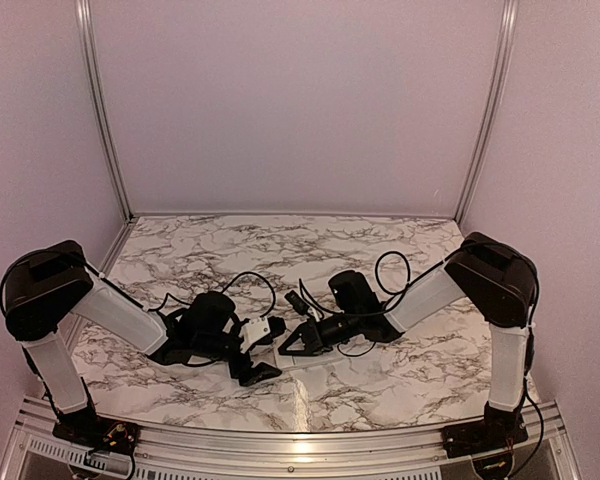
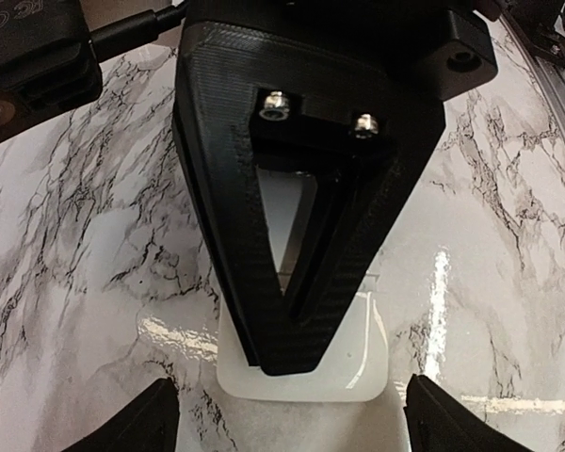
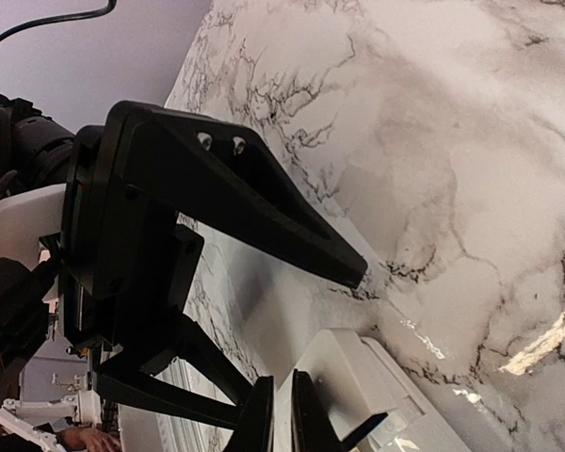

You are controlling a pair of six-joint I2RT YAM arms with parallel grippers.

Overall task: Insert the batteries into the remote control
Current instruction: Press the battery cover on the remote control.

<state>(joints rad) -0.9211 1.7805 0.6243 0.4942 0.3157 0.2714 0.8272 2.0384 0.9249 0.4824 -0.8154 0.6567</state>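
While your left end effector [image 2: 290,414] gapes wide and empty, the remote control [image 2: 358,363] lies just ahead, under the shut tips of your right end effector [image 3: 284,414]. No batteries show, so I can't call them loaded.

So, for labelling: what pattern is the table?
Table: white marble, dark veins; clearest in left wrist view.

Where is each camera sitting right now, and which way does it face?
Top external: above and behind the bases, looking down at the table; both arms show.
Left wrist: looks down at the remote and the right end effector; its own fingertips flank the bottom edge.
Right wrist: looks low across the table; its own fingers at bottom.
Shared: both wrist views show the remote.
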